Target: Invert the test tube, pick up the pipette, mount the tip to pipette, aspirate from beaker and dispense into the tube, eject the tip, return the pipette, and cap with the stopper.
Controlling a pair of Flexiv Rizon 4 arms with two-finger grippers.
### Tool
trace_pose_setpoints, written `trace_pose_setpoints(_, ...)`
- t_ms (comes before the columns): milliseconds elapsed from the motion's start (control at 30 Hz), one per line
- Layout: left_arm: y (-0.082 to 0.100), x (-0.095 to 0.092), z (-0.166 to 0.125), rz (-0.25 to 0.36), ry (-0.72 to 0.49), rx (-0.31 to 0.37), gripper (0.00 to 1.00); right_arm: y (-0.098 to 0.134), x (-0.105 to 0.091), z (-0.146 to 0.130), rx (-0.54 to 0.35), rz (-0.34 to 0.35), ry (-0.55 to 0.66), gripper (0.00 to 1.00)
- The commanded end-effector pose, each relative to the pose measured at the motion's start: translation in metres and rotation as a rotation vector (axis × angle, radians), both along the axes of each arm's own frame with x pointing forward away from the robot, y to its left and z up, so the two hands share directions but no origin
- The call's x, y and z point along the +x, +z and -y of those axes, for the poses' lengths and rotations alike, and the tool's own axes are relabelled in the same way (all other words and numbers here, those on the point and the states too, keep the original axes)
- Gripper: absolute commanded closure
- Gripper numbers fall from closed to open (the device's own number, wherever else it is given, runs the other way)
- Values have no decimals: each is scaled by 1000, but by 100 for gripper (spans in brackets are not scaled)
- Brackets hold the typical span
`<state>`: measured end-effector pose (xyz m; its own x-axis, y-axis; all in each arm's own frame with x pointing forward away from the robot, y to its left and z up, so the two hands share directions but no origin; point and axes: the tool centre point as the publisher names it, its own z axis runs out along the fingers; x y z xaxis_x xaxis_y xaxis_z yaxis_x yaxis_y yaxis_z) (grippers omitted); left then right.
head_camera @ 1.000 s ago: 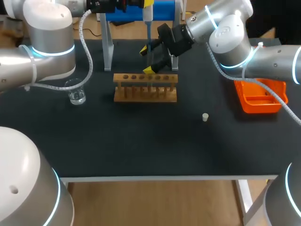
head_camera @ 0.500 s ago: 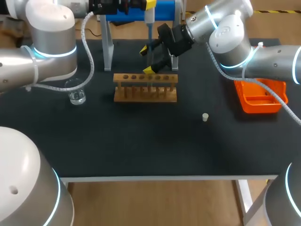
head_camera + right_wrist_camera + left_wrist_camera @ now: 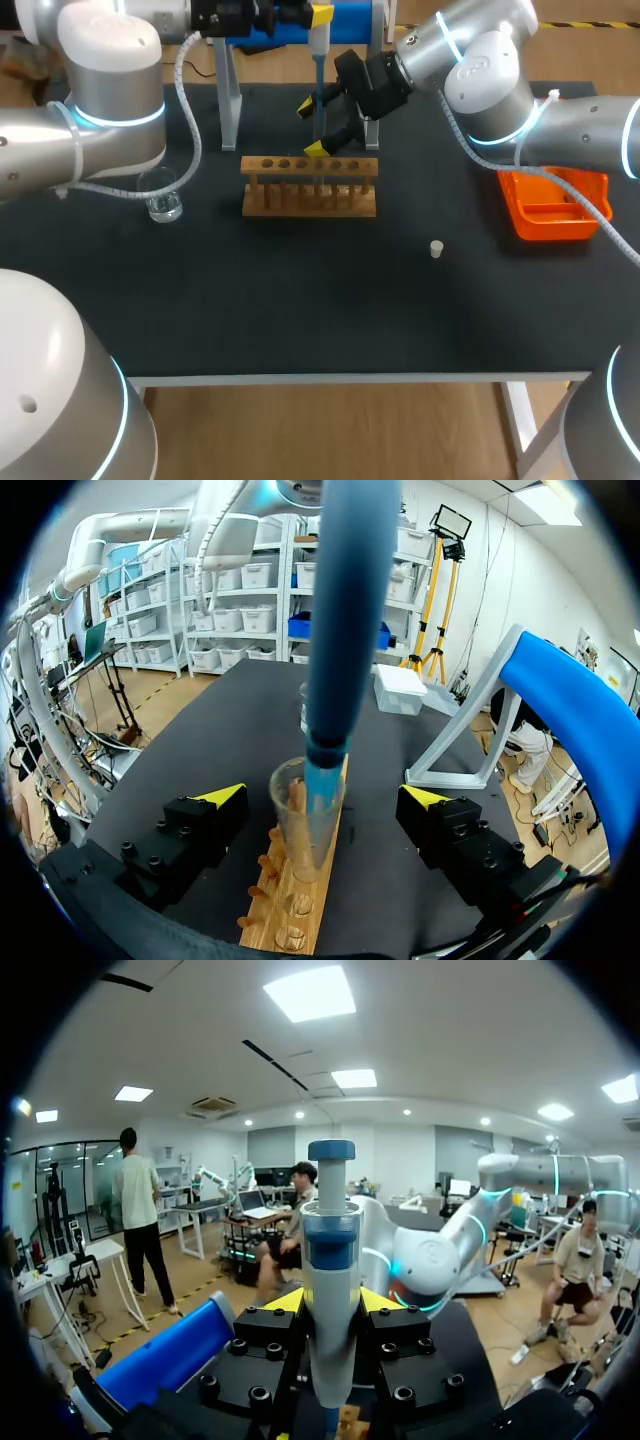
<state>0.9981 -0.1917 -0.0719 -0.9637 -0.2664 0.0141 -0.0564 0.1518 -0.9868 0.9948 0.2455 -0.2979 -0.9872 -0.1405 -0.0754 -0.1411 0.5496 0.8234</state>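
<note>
Dispensing appears under way: the left gripper [image 3: 331, 1305] clamps the pipette [image 3: 330, 1250] upright above the far-centre rack [image 3: 310, 198], its tip [image 3: 322, 780] inside the test tube [image 3: 300, 835]. Hold it vertical and centred, off the glass. The right gripper [image 3: 325, 796] stands spread, flanking the tube without contact.

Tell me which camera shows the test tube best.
Right wrist view: the tube stands in the rack, untouched within the open right end effector, the pipette tip in its mouth. The head view barely shows it; the left wrist view not at all.
</note>
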Motion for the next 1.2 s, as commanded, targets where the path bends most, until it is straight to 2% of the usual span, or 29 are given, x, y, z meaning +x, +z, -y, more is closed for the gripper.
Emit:
trace_pose_setpoints(33, -3, 1, 1, 4, 3, -1, 100, 1, 0, 1, -2, -1, 1, 0)
trace_pose_setpoints(567, -15, 1, -2, 3, 12, -3, 100, 1, 0, 1, -2, -1, 1, 0)
trace_pose_setpoints(1200, -19, 1, -1, 0, 12, 2, 100, 1, 0, 1, -2, -1, 1, 0)
